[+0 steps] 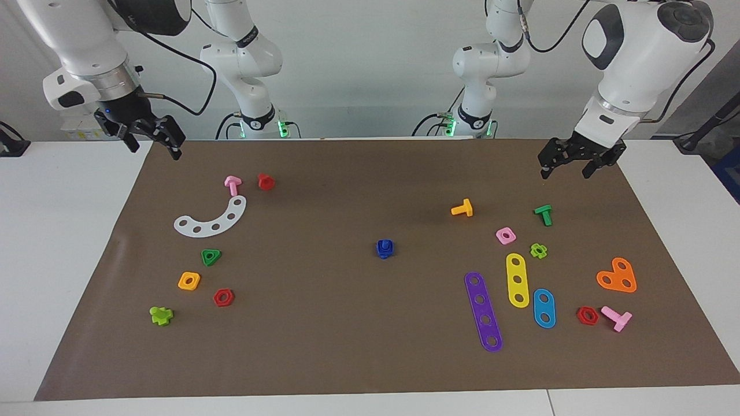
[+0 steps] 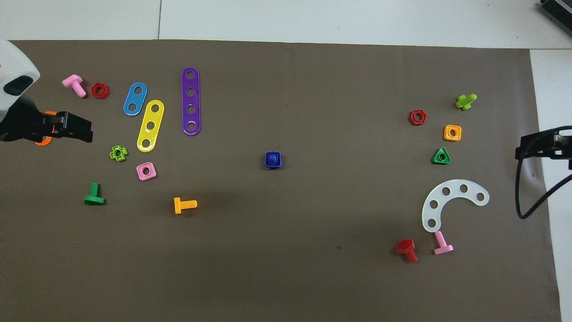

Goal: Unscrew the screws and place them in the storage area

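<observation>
The screws (image 1: 385, 248) are two dark-blue pieces joined as one, standing in the middle of the brown mat (image 1: 370, 358). From overhead the screws (image 2: 273, 160) show a squarish nut with the bolt's end in its hole. My left gripper (image 1: 565, 172) hangs open and empty over the mat's edge at the left arm's end, and shows again in the overhead view (image 2: 87, 132). My right gripper (image 1: 155, 151) hangs open and empty over the mat's corner at the right arm's end, also seen from overhead (image 2: 525, 150). Both are well away from the screws. No marked storage area is in view.
Toward the left arm's end lie purple (image 1: 483, 312), yellow (image 1: 517, 279) and light-blue (image 1: 544, 308) strips, an orange plate (image 1: 617, 276) and several bolts and nuts. Toward the right arm's end lie a white curved strip (image 1: 211, 219), a green triangular nut (image 1: 211, 256) and more nuts and bolts.
</observation>
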### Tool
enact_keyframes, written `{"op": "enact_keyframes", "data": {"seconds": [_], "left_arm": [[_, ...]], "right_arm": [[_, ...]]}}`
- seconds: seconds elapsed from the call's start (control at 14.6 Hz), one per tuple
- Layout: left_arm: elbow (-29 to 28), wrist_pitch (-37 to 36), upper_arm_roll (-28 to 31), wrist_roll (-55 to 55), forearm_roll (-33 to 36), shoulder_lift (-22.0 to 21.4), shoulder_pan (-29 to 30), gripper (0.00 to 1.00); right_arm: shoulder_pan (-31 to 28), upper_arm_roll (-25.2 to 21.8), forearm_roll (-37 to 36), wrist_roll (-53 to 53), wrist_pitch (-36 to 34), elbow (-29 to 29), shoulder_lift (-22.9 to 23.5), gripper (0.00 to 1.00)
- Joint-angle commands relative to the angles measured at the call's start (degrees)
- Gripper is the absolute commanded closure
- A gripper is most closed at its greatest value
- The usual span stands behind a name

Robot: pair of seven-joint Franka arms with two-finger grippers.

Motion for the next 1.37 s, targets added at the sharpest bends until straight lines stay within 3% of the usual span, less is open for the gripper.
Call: {"op": "enact_keyframes", "data": {"seconds": [0.0,0.55,0.82,1.03,1.3], "left_arm": [[-1.2,0.1,-0.1,1.0,-0.9,-1.0,0.4,0.00],[-5.1,-0.2,-0.7,0.3,-0.9,-3.1,-0.4,0.00],[-10.4,3.8,-1.2,-6.3,-0.9,-5.0,-5.8,0.00],[-10.6,6.9,-1.2,-14.7,-1.9,-3.7,-11.3,0.00],[-10.0,16.0,-1.0,-25.3,-3.1,2.1,-19.7,0.00]], "right_arm": [[-1.0,0.7,1.1,-0.5,0.0,-0.9,-0.7,0.00],[-1.0,0.8,1.1,-0.9,0.2,-0.7,-0.7,0.00],[-1.0,0.8,1.2,-1.0,-0.1,-0.7,-0.8,0.00],[0.1,1.6,1.2,-0.8,0.0,-0.7,-0.8,0.00],[0.1,1.6,1.2,-0.9,-0.1,-0.7,-0.8,0.00]]}}
